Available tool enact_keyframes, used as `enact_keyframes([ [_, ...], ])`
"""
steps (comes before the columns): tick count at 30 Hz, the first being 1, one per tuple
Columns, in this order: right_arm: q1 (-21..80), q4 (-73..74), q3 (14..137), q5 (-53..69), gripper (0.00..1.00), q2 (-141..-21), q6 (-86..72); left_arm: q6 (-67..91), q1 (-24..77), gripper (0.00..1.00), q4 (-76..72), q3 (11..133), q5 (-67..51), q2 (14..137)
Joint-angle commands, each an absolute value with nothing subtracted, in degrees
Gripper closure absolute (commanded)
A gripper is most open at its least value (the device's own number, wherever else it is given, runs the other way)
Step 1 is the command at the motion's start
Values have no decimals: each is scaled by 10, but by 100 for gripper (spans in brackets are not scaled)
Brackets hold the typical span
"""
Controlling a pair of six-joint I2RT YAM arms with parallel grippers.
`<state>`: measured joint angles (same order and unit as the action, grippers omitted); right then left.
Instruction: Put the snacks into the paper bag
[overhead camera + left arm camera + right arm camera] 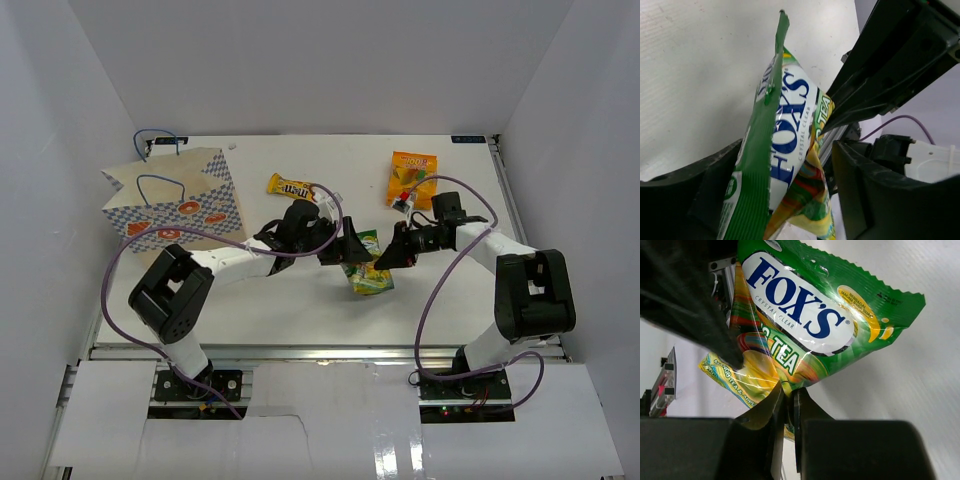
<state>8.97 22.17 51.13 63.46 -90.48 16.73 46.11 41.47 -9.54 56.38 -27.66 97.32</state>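
The green-yellow pouch (368, 275) hangs just above the table's middle, between my two grippers. My right gripper (387, 258) is shut on its lower edge; in the right wrist view the jaws (789, 396) pinch the pouch (805, 315) tight. My left gripper (350, 250) is open, and the pouch (785, 135) stands between its wide-apart fingers (855, 170). The paper bag (175, 205) stands at the far left, away from both grippers. One yellow candy packet (290, 187) and the orange pouch (412, 178) lie on the table behind. The purple bar and the other yellow packets are out of view.
The small red-and-white camera plug on my right arm shows at the orange pouch's near edge. White walls enclose the table on the left, back and right. The right arm's black gripper body (890, 65) fills the upper right of the left wrist view.
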Motion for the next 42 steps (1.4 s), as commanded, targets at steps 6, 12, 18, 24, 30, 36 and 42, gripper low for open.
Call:
enact_keyframes([
  [6, 108, 214, 544, 660, 89, -885, 166, 464, 416, 61, -114, 550, -262, 933],
  [12, 113, 272, 572, 660, 31, -875, 237, 447, 417, 80, -70, 533, -216, 863],
  [18, 113, 297, 620, 571, 7, -828, 308, 350, 404, 87, 111, 617, -111, 758],
  [24, 113, 144, 567, 384, 10, -772, 250, 272, 366, 93, 281, 772, 74, 666],
  [30, 112, 202, 601, 422, 5, -836, 207, 287, 267, 98, 408, 911, 256, 659],
  [36, 112, 163, 591, 406, 5, -810, 188, 332, 158, 100, 498, 1019, 346, 721],
  [42, 110, 155, 579, 396, 4, -797, 181, 401, 108, 100, 538, 1044, 363, 754],
])
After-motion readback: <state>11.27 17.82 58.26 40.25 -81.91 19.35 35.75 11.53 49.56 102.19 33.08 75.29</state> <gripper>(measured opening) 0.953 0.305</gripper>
